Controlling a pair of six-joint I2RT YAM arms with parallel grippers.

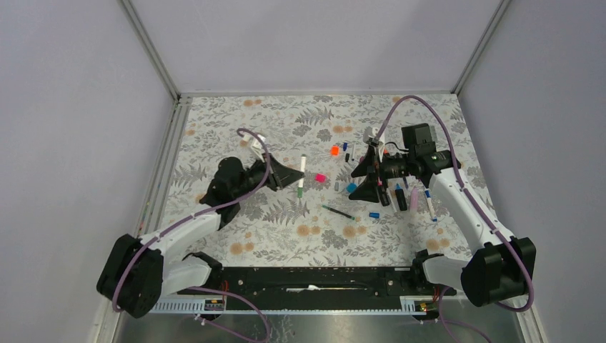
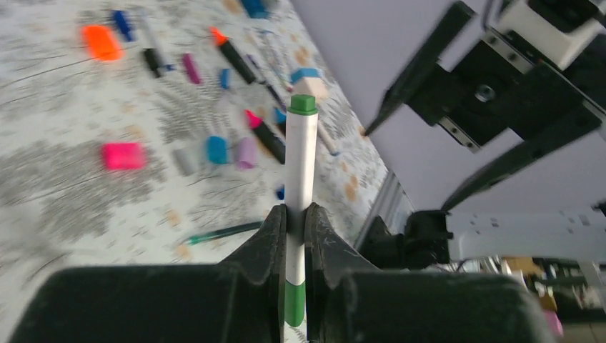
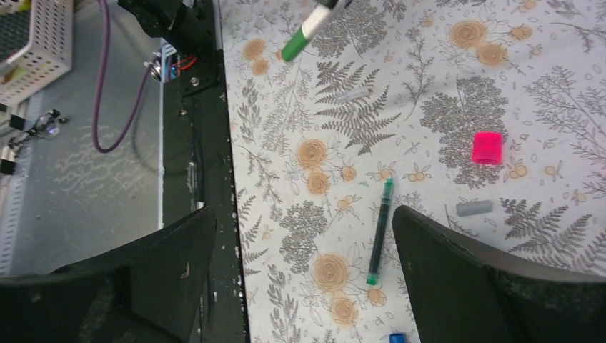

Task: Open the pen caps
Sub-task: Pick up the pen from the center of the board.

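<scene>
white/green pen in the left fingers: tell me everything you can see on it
Slim white pen, smooth plastic by the look, with a small green cap at its far end and a green section at the near end. It is clamped mid-barrel between the fingers of the left gripper, apparently raised off the table. Nothing else touches it.

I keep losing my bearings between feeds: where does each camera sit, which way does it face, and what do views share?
Top external: above and behind the bases, looking down on the table; left gripper and right gripper show.
Left wrist: on the left arm, looking along its shut fingers, clamped on the white pen, toward the right gripper.
Right wrist: on the right arm, looking down at the table between its open fingers.
Shared by all three: pink cap, thin green pen.
</scene>
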